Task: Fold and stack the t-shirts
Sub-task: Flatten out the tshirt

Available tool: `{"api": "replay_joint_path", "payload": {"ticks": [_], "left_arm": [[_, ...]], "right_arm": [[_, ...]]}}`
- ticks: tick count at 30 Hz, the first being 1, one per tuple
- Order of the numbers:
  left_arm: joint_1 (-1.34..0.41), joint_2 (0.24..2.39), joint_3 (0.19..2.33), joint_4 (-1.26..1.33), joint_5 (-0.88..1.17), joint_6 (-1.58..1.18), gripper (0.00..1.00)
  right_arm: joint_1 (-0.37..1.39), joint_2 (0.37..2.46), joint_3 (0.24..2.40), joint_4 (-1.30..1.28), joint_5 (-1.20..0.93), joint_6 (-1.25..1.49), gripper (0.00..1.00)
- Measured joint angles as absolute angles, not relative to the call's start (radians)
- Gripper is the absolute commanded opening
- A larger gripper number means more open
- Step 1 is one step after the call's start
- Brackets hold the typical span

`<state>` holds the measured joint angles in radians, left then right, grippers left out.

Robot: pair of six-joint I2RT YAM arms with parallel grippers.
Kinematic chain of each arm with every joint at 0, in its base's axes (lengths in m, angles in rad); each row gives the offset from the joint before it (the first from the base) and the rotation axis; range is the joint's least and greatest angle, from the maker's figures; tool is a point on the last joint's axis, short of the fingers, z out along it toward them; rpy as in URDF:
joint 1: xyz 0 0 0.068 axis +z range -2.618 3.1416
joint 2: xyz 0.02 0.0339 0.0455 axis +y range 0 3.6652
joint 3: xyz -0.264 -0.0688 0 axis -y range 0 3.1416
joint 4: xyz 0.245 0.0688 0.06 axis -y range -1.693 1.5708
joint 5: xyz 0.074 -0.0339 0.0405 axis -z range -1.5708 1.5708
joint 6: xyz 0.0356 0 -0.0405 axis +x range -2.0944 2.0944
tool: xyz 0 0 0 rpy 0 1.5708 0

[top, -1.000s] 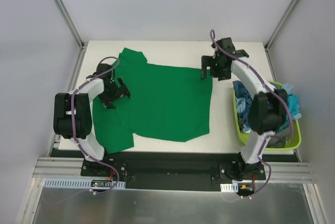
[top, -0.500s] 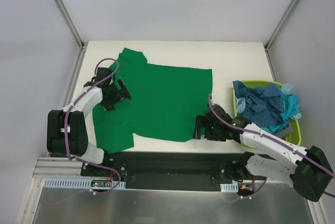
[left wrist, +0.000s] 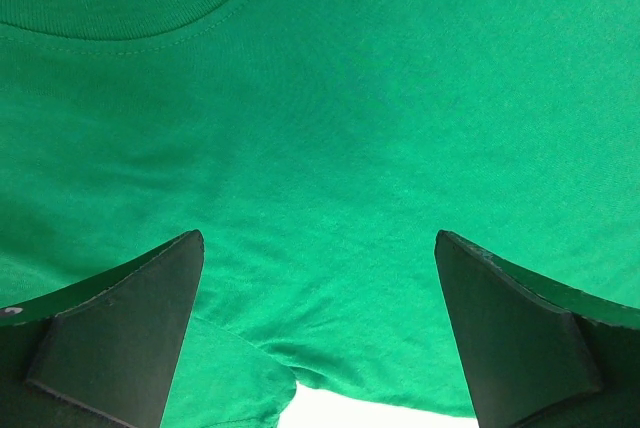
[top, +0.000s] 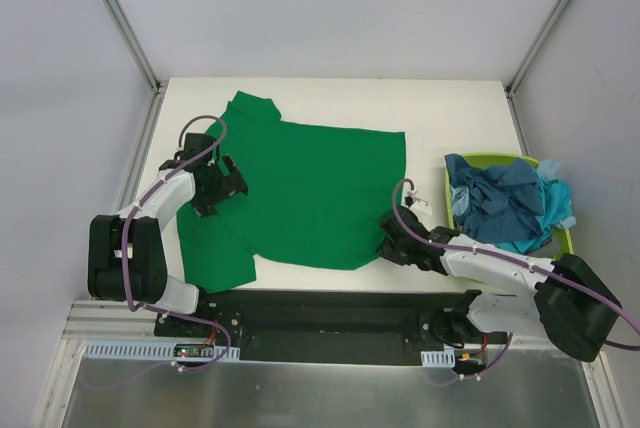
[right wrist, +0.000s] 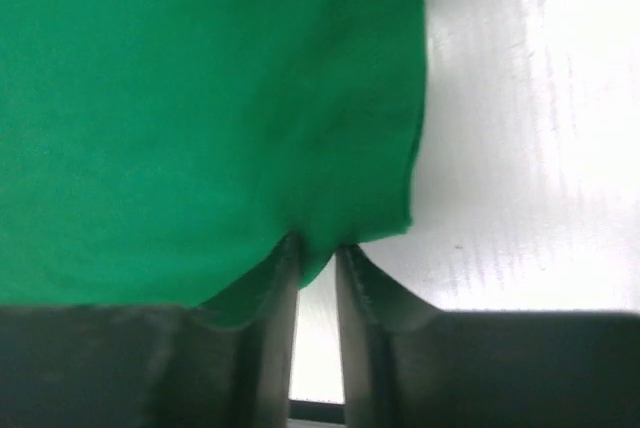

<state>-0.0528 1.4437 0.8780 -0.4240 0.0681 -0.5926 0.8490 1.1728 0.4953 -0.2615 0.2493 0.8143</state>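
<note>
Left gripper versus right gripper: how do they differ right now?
The left gripper is wide open, holding nothing; the right gripper is pinched shut on the bright green cloth t-shirt. The left gripper sits over the cloth near the ribbed collar; the right gripper is at the near right hem corner. Both are at the same shirt.

Left arm folded, centre left of the top view; left black two-finger gripper spread wide. Right arm stretched low, lower right; right black two-finger gripper nipped onto the bright green cloth t-shirt corner.
</note>
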Motion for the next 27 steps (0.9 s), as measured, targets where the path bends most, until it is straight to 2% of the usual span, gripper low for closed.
{"api": "replay_joint_path", "payload": {"ticks": [5, 14, 16, 20, 22, 23, 25, 26, 27], "left_arm": [[-0.053, 1.444, 0.878, -0.424, 0.047, -0.592, 0.99], [-0.053, 1.444, 0.878, -0.424, 0.042, -0.591, 0.99], [-0.053, 1.444, 0.878, -0.424, 0.042, -0.59, 0.99], [-0.053, 1.444, 0.878, -0.424, 0.042, -0.588, 0.99], [-0.053, 1.444, 0.878, -0.424, 0.042, -0.587, 0.99], [-0.053, 1.444, 0.878, -0.424, 0.042, -0.587, 0.99], [-0.053, 1.444, 0.878, -0.424, 0.042, -0.587, 0.99], [-0.053, 1.444, 0.878, -0.424, 0.043, -0.587, 0.99], [-0.053, 1.444, 0.878, -0.424, 0.043, -0.586, 0.99]], "right_arm": [[0.852, 1.175, 0.517, -0.282, 0.338, 0.826, 0.0], [0.851, 1.296, 0.714, -0.294, 0.409, 0.73, 0.01], [0.844, 1.361, 0.783, -0.295, 0.407, 0.691, 0.08], [0.807, 1.516, 0.951, -0.294, 0.402, 0.619, 0.1], [0.781, 1.587, 1.022, -0.291, 0.395, 0.582, 0.16], [0.765, 1.625, 1.06, -0.292, 0.386, 0.558, 0.25], [0.736, 1.684, 1.12, -0.287, 0.355, 0.501, 0.5], [0.725, 1.703, 1.142, -0.287, 0.335, 0.47, 0.59], [0.717, 1.71, 1.153, -0.288, 0.321, 0.45, 0.63]]}}
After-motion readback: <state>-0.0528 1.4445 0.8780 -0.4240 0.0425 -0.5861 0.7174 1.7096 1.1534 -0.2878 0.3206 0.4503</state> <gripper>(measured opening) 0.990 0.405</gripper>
